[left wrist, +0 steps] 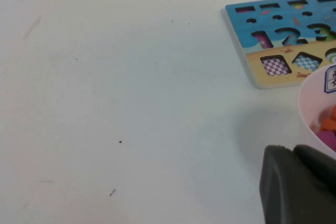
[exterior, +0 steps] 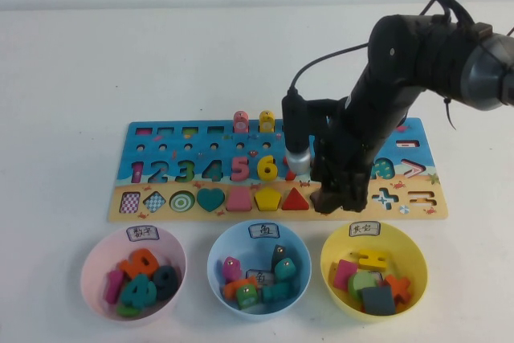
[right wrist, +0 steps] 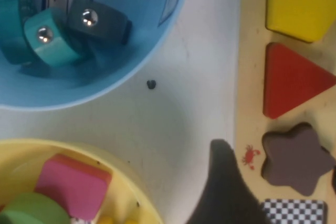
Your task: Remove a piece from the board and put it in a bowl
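The dark brownish-grey star piece (right wrist: 294, 158) lies in its slot on the sandy strip of the board (right wrist: 249, 103). In the high view the right arm hides it. My right gripper (right wrist: 278, 162) is open and low over the star, with one finger (right wrist: 226, 192) on the board's near edge and the other just showing beyond the star. In the high view it (exterior: 331, 198) hangs over the board (exterior: 201, 162), just behind the yellow bowl (exterior: 328, 267). That bowl has a white label (exterior: 363, 229) and holds several pieces. My left gripper (left wrist: 291, 148) is shut and parked off the board's left end.
A light blue bowl (exterior: 215, 259) and a pink bowl (exterior: 88, 267), both holding pieces, stand left of the yellow bowl along the board's near side. A red triangle (right wrist: 289, 80) and a yellow pentagon (right wrist: 299, 1) sit next to the star. An empty checkered slot (right wrist: 294, 211) is on its other side.
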You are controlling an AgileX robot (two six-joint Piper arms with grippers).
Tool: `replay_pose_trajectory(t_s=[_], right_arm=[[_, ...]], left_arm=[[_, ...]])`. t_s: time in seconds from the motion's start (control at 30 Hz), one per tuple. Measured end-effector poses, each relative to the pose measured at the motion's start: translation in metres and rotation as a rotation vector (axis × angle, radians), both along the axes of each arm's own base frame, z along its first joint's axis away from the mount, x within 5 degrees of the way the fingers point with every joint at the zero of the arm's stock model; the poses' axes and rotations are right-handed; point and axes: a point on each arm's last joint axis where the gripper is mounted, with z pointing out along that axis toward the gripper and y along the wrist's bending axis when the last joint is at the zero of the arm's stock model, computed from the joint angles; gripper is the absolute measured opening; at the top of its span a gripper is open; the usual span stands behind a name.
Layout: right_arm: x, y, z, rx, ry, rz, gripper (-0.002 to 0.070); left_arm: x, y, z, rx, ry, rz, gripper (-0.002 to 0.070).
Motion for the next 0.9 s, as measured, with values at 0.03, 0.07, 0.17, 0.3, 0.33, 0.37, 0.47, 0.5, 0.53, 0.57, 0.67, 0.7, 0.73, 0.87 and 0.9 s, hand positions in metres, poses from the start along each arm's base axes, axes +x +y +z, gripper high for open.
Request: replay_pose_trajectory(t_s=[0.03, 0.07, 0.17, 0.3, 0.33, 0.37, 0.47, 0.5, 0.53, 0.57, 0.67, 0.7, 0.73, 0.87, 0.9], right_arm=[[0.001, 0.0, -0.003, -0.003, 0.006, 0.001, 0.0384], [0.001, 0.001, -0.006, -0.007, 0.011, 0.002, 0.0388], [0.003, 0.001, -0.013, -0.02, 0.016, 0.004, 0.0393], [0.006, 0.001, -0.014, -0.025, -0.012, 0.002, 0.0395], [0.007, 0.0, -0.014, -0.029, -0.019, 0.003, 0.0395], [0.007, 0.0, -0.014, -0.032, -0.023, 0.004, 0.0395], [0.007, 0.0, -0.014, -0.036, -0.029, 0.005, 0.0395], [0.007, 0.0, -0.014, -0.036, -0.029, 0.005, 0.0396], [0.007, 0.0, -0.014, -0.036, -0.029, 0.005, 0.0396], [0.007, 0.0, -0.014, -0.036, -0.029, 0.005, 0.0396], [0.008, 0.0, -0.015, -0.037, -0.027, 0.005, 0.04], [0.008, 0.0, -0.017, -0.039, -0.024, 0.006, 0.0408], [0.008, 0.0, -0.019, -0.041, -0.02, 0.006, 0.0416], [0.01, 0.001, -0.028, -0.048, -0.009, 0.004, 0.0442], [0.01, 0.001, -0.028, -0.047, -0.012, 0.003, 0.0445]], left_arm=[[0.0, 0.0, 0.0, 0.0, 0.0, 0.0, -0.0005], [0.0, 0.0, 0.0, 0.0, 0.0, 0.0, -0.0005], [0.0, 0.0, 0.0, 0.0, 0.0, 0.0, -0.0005], [0.0, 0.0, 0.0, 0.0, 0.0, 0.0, -0.0004], [0.0, 0.0, 0.0, 0.0, 0.0, 0.0, -0.0004], [0.0, 0.0, 0.0, 0.0, 0.0, 0.0, -0.0004], [0.0, 0.0, 0.0, 0.0, 0.0, 0.0, -0.0004], [0.0, 0.0, 0.0, 0.0, 0.0, 0.0, -0.0004], [0.0, 0.0, 0.0, 0.0, 0.0, 0.0, -0.0004], [0.0, 0.0, 0.0, 0.0, 0.0, 0.0, -0.0004], [0.0, 0.0, 0.0, 0.0, 0.0, 0.0, -0.0005], [0.0, 0.0, 0.0, 0.0, 0.0, 0.0, -0.0004], [0.0, 0.0, 0.0, 0.0, 0.0, 0.0, -0.0004], [0.0, 0.0, 0.0, 0.0, 0.0, 0.0, -0.0005], [0.0, 0.0, 0.0, 0.0, 0.0, 0.0, -0.0005]])
